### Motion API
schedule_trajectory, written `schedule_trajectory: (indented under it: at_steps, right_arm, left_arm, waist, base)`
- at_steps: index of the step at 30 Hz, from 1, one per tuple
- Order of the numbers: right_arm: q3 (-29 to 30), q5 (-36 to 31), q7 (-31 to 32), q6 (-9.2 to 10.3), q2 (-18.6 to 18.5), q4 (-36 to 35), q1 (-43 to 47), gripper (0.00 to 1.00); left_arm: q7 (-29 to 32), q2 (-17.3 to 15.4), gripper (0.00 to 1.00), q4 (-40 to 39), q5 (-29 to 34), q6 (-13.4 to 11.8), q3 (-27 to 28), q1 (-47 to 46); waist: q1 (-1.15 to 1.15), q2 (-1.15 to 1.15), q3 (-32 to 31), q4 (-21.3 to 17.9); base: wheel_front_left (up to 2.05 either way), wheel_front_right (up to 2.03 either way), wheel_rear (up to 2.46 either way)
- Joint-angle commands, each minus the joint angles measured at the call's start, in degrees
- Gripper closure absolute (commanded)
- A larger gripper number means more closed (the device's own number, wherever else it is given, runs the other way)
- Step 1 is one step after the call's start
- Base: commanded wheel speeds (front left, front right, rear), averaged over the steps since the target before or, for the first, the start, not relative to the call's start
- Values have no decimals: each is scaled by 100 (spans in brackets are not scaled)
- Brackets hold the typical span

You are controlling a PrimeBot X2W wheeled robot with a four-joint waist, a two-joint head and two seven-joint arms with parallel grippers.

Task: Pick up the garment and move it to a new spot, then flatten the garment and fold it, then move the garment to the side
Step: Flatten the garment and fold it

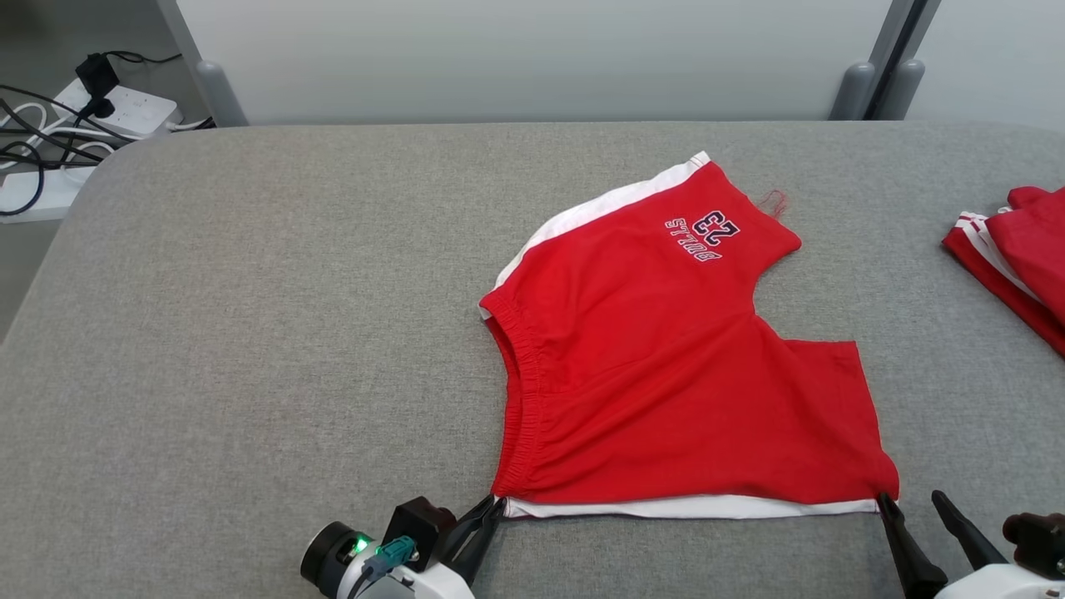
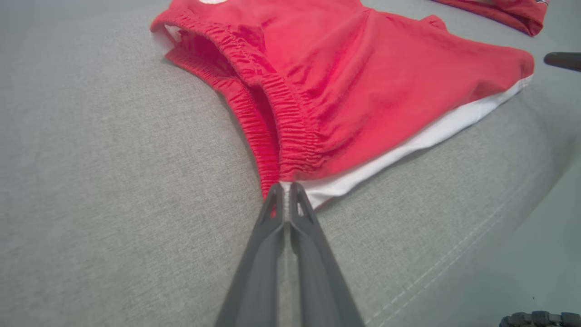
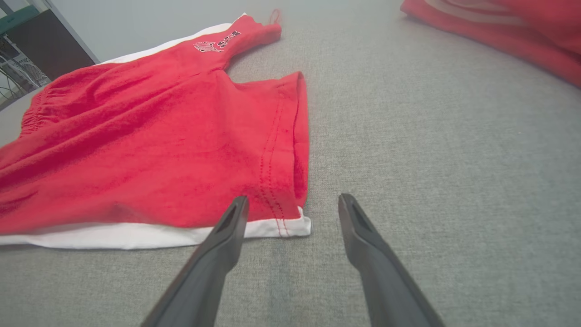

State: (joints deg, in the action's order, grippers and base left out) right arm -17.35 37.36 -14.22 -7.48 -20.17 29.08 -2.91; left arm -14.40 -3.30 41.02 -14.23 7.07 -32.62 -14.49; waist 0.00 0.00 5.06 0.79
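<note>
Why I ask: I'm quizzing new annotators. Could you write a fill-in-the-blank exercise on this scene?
1. The left gripper is ____ on the waistband corner of the shorts.
2. The right gripper stands ____ by the hem corner.
3. The number printed on the shorts is ____.
4. In the head view, a second red garment lies to the shorts' ____.

Missing words: shut; open; 23; right.

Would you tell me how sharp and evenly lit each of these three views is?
Head view: soft, even light, red shorts crisp, lettering legible. Left wrist view: waistband sharp, left gripper blurring toward the lens. Right wrist view: sharp around the right gripper, other red garment softer at top right.
</note>
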Motion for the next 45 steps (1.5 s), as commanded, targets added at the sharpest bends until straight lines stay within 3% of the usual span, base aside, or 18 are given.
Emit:
schedule_trajectory:
  at_steps: [1, 9, 10, 11, 12, 13, 14, 15, 16, 23, 30, 37, 45]
  right_arm:
    - [-138, 60, -70, -1, -173, -23, -180, 0]
    - [-626, 570, -73, -1, -147, 563, -553, 0]
    - [-711, 625, -73, -1, -141, 647, -609, 6]
    - [-793, 683, -74, -1, -133, 725, -666, 13]
    - [-870, 740, -74, -1, -126, 797, -721, 27]
    - [-946, 787, -75, -1, -126, 870, -775, 52]
    - [-1020, 831, -75, -1, -123, 936, -828, 62]
    - [-1074, 873, -75, -1, -120, 984, -879, 89]
    - [-1131, 904, -76, -1, -123, 1034, -919, 100]
    - [-1413, 1061, -77, -1, -317, 1090, -989, 100]
    - [-1437, 1280, -77, -1, -844, 546, -615, 100]
    - [-1318, 1577, 212, -1, -1399, -238, 77, 100]
    - [-369, 1530, 839, -1, -1844, -1025, 1034, 100]
  left_arm:
    - [-60, -100, 100, -137, 24, 26, 208, -111]
    - [-60, -103, 100, -141, 82, 31, 235, -142]
    - [-60, -107, 100, -136, 90, 31, 231, -144]
    - [-60, -110, 100, -132, 95, 32, 229, -147]
    - [-60, -113, 100, -135, 98, 33, 228, -152]
    - [-60, -116, 100, -139, 101, 33, 227, -157]
    - [-60, -121, 100, -140, 103, 34, 225, -161]
    - [-60, -126, 100, -140, 105, 34, 224, -164]
    - [-60, -132, 100, -141, 105, 35, 224, -167]
    - [-60, -170, 100, -191, 84, 38, 205, -139]
    - [-60, -289, 100, -532, -48, 40, 44, 57]
    - [340, -620, 100, -1431, -259, 41, -221, 611]
    - [1359, -1122, 100, -3241, -573, -61, -191, 1301]
  waist:
    - [0, 0, 15, 12]
    - [0, 0, 51, 11]
    - [0, 0, 54, 11]
    - [0, 0, 59, 10]
    - [0, 0, 64, 10]
    - [0, 0, 69, 11]
    - [0, 0, 72, 11]
    - [0, 0, 74, 10]
    - [0, 0, 75, 10]
    - [0, 0, 75, -17]
    - [0, 0, 8, -104]
    - [0, 0, -72, -205]
    - [0, 0, -91, -241]
  base:
    - [0, 0, 0]
    - [0, 0, 0]
    - [0, 0, 0]
    - [0, 0, 0]
    - [0, 0, 0]
    - [0, 0, 0]
    - [0, 0, 0]
    - [0, 0, 0]
    - [0, 0, 0]
    - [0, 0, 0]
    - [0, 0, 0]
    - [0, 0, 0]
    - [0, 0, 0]
